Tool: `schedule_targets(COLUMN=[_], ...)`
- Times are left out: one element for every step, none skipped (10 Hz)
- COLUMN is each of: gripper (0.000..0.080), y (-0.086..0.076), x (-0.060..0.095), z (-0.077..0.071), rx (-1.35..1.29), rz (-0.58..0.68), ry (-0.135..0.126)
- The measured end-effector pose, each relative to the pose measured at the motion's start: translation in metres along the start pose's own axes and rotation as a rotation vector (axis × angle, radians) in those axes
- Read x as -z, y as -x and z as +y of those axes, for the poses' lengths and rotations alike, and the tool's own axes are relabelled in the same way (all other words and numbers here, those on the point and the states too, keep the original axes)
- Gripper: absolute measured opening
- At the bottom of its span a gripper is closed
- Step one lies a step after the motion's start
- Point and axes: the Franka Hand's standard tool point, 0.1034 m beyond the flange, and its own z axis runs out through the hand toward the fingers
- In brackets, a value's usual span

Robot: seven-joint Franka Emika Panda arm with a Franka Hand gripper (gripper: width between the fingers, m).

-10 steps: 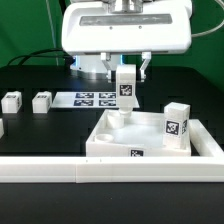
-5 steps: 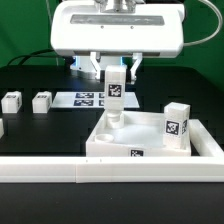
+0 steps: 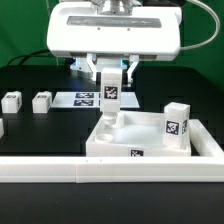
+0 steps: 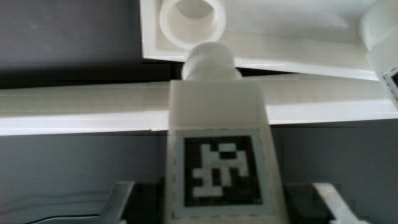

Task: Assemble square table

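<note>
My gripper [image 3: 112,78] is shut on a white block leg [image 3: 111,97] with a black-and-white tag and holds it upright. The leg's rounded lower end hangs above the near left corner of the square table top [image 3: 150,143], a white tray with a raised rim. In the wrist view the leg [image 4: 217,120] fills the middle between my fingers [image 4: 125,197], and a round corner socket [image 4: 192,12] shows beyond its tip. The tip does not touch the socket. A second tagged leg [image 3: 177,125] stands in the top's right corner.
Two loose legs [image 3: 11,101] [image 3: 41,101] lie on the black table at the exterior view's left, a third [image 3: 2,127] at the left edge. The marker board [image 3: 84,98] lies behind the top. The long white border rail [image 3: 60,168] runs along the front.
My gripper has carried the leg toward the exterior view's left, near the top's near left corner.
</note>
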Motion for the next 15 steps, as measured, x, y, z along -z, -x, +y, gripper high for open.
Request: schedule_targets(gripper=[0.029, 0.029, 0.029, 0.029, 0.029, 0.029, 0.029, 0.029, 0.029, 0.029, 0.029, 0.029, 0.029, 0.029, 0.029], y=[0.0, 0.0, 0.002, 0.003, 0.004, 0.006, 0.009, 0.01, 0.011, 0.012, 0.014, 0.017, 0.017, 0.017, 0.018], x=[0.0, 0.0, -0.002, -0.003, -0.005, -0.007, -0.011, -0.014, -0.016, -0.018, -0.02, -0.021, -0.022, -0.023, -0.026], z=[0.0, 0.0, 0.004, 0.007, 0.009, 0.011, 0.012, 0.012, 0.013, 0.011, 0.01, 0.007, 0.007, 0.008, 0.008], rx=[0.0, 0.0, 0.0, 0.002, 0.001, 0.002, 0.004, 0.005, 0.006, 0.008, 0.011, 0.015, 0.016, 0.018, 0.021], rz=[0.0, 0.0, -0.002, -0.005, -0.007, -0.011, -0.016, -0.02, -0.023, -0.025, -0.029, -0.033, -0.034, -0.028, -0.022], ry=[0.0, 0.0, 0.005, 0.008, 0.011, 0.014, 0.018, 0.019, 0.02, 0.02, 0.019, 0.018, 0.018, 0.02, 0.024])
